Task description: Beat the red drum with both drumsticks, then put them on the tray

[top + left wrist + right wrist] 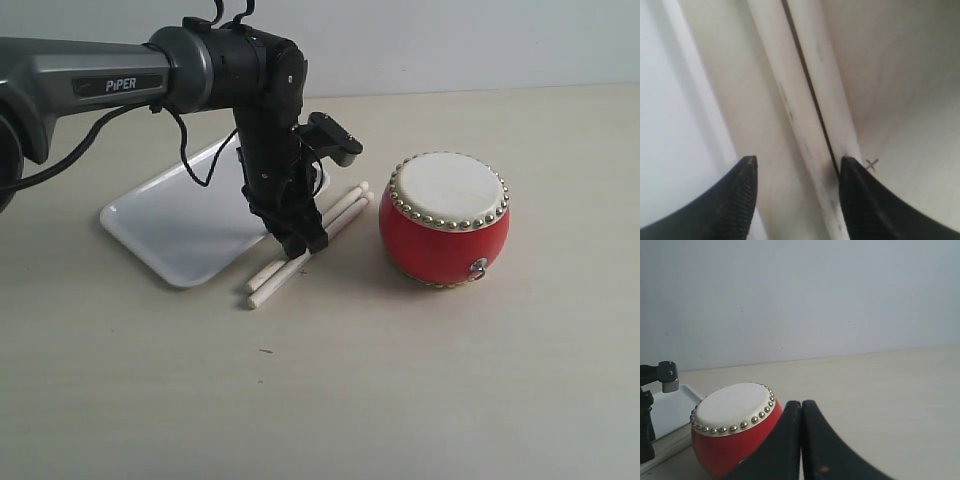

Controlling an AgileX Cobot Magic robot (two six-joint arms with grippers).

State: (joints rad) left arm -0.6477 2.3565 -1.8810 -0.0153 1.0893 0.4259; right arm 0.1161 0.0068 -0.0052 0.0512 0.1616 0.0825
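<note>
Left jaws spread over both drumsticks, not pinching. Sticks lie on desk between tray and drum. Right jaws pressed together, empty, facing drum. Seemingly pickup, beating, tray all remain.

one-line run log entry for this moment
stage: pre-grasp | left end effector: open, lowered over drumsticks lying on table beside tray | right end effector: shut, empty, red drum ahead

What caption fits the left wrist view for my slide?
Open left gripper low over the two drumsticks, lying side by side beside the tray.
</note>
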